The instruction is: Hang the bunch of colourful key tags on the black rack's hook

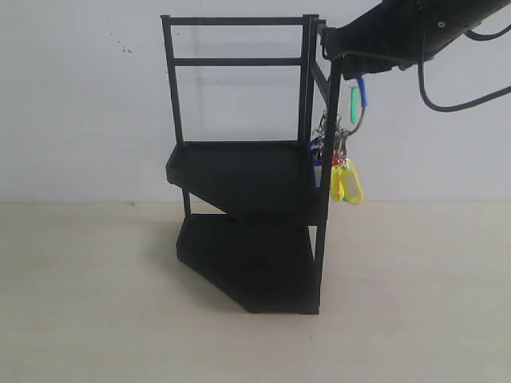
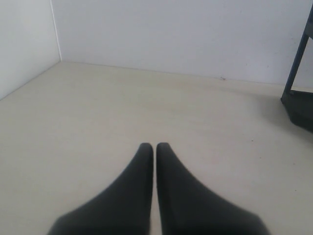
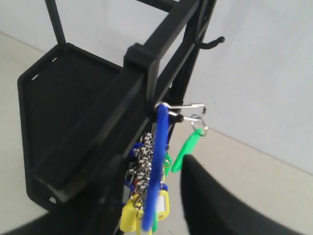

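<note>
The black rack (image 1: 239, 171) stands mid-table. The colourful key tag bunch (image 1: 343, 163) dangles beside its front upright, near the top. In the right wrist view a silvery ring (image 3: 182, 108) of the bunch sits over the hook (image 3: 177, 118), and the chains and yellow tags (image 3: 142, 208) hang below it. My right gripper (image 3: 151, 164) is open around the bunch. One finger (image 3: 210, 196) stands apart from the blue tag (image 3: 157, 166); the other finger merges with the dark rack. My left gripper (image 2: 154, 146) is shut on nothing, low over the table.
A curled J-hook (image 3: 210, 43) juts out under the top rail. The rack's top rail lies close to my right gripper. A lower corner of the rack (image 2: 299, 98) shows in the left wrist view. White walls (image 1: 80, 104) close the back.
</note>
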`<move>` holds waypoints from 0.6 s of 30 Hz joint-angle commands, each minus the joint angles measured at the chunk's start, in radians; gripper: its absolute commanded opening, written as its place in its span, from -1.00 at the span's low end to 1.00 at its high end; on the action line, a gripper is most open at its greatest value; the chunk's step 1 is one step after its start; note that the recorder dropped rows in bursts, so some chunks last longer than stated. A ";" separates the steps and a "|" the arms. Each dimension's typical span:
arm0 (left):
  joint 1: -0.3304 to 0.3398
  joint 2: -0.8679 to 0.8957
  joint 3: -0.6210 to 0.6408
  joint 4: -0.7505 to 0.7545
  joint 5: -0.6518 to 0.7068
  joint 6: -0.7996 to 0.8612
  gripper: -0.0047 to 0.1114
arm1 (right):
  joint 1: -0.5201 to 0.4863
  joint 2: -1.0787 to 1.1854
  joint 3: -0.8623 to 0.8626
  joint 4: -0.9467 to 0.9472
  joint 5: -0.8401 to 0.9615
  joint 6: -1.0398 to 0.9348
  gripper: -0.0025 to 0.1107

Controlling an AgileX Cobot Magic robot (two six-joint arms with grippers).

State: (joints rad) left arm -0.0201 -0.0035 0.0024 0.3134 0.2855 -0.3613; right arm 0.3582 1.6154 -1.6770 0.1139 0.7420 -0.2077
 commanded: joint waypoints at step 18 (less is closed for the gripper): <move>-0.001 0.004 -0.002 -0.001 -0.004 0.003 -0.84 | -0.001 -0.127 -0.010 -0.265 0.201 0.144 -0.13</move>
State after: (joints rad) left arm -0.0201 -0.0035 0.0024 0.3134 0.2855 -0.3613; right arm 0.3582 1.4945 -1.6828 -0.1017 0.8685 -0.1023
